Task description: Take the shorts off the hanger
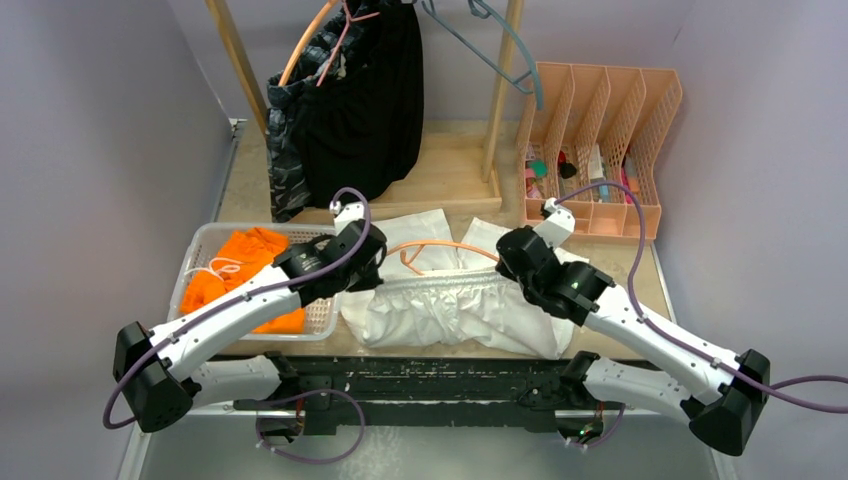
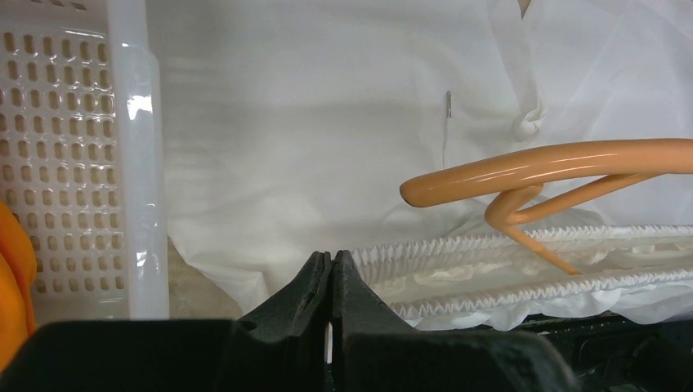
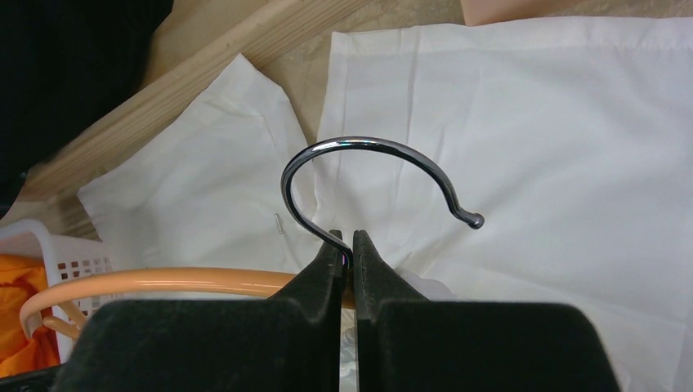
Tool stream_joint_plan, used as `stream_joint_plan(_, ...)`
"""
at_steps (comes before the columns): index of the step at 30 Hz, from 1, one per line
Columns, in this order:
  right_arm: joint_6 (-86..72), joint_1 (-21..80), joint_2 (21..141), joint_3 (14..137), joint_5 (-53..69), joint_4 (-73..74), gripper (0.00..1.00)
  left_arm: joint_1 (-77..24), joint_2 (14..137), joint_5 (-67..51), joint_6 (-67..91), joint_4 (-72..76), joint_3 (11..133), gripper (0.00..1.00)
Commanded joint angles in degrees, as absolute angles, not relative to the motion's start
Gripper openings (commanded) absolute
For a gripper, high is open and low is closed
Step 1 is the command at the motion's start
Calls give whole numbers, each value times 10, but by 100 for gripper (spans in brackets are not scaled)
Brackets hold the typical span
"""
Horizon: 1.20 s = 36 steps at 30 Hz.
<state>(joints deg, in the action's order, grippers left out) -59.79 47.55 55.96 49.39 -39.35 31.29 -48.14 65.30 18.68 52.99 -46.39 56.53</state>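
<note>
**White shorts** (image 1: pixel 450 310): at the middle of the desk's (image 1: pixel 236 185) near edge, the waist end raised off the desk and the legs lying on it. The elastic waistband (image 2: pixel 507 245) is gathered open, and part of the orange hanger (image 1: pixel 440 245) is seen entering it. Removal is judged not yet done.

**Right end effector** (image 3: pixel 347 245): pressed together on the stem of the hanger's metal hook (image 3: pixel 368 144). This is judged to anchor the hanger while cloth is drawn off.

**Left end effector** (image 2: pixel 331 265): pressed together at the waistband's left end, just beside the white basket (image 2: pixel 135 163). Whether cloth is pinched cannot be told. The position is judged suited to pulling the waistband clear.

**Orange shorts** (image 1: pixel 250 260): kept in the basket at the near left corner, judged already taken off.

**Black shorts** (image 1: pixel 370 110) and **camo shorts** (image 1: pixel 290 140): hung on the wooden rack (image 1: pixel 440 170) at the far edge, left.
</note>
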Motion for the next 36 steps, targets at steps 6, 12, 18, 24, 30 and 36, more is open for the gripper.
stream_joint_plan(6,-442,465,537,493,-411,210,0,-478,633,239,515,-484,597,46)
stream_joint_plan(12,-388,466,635,540,-419,254,0,-478,595,314,513,-491,645,71)
stream_joint_plan(18,-298,466,619,523,-315,156,0,-478,559,195,427,-366,626,78)
stream_joint_plan(24,-244,466,546,469,-200,62,0,-478,584,-5,283,-275,588,76)
stream_joint_plan(30,-221,466,529,478,-185,76,0,-478,614,-84,230,-256,584,75)
stream_joint_plan(36,-200,466,527,478,-159,63,0,-478,669,-183,223,-299,595,70)
